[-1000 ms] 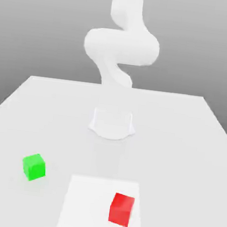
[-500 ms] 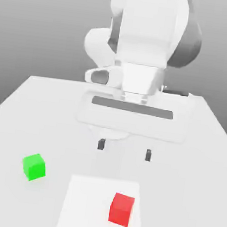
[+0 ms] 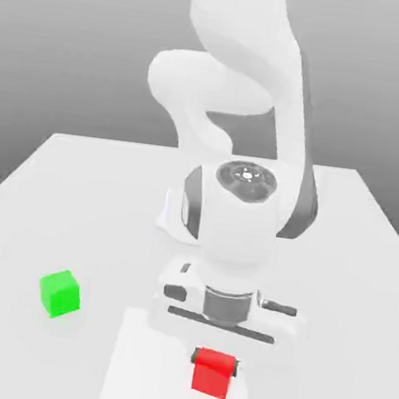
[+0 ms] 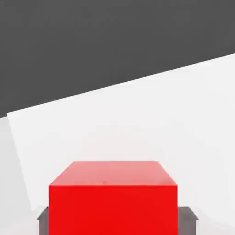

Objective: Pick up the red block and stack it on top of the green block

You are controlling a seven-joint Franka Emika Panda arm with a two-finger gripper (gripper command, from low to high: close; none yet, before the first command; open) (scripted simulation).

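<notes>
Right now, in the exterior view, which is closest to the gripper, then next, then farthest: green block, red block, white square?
1. Red block: between the gripper's fingers.
2. White square: right under the red block.
3. Green block: off toward the exterior view's left.

White nearly all over, smooth rounded shells on the arm (image 3: 246,24), fat tube-like links. Thin curved seam on the link at 12 o'clock. Dark grey shell along the forearm (image 3: 292,118), on its 3 to 5 o'clock side. White wrist housing (image 3: 236,216), dark grey curved panel at its 9 o'clock. Dark round cap (image 3: 247,181) at 12 o'clock on the wrist, pale center, small light marks around. Dark grey collar (image 3: 227,305) at 6 o'clock of the wrist. Wide white hand (image 3: 214,363), rounded corners, long thin black slot across. Dark rounded patch toward 10 o'clock on the hand, small dark slit above; slim dark rod-like piece toward 2 o'clock. Dark grey fingertips (image 4: 187,221), blocky, angled edges. White base (image 3: 176,218), rounded bottom edge.
</notes>
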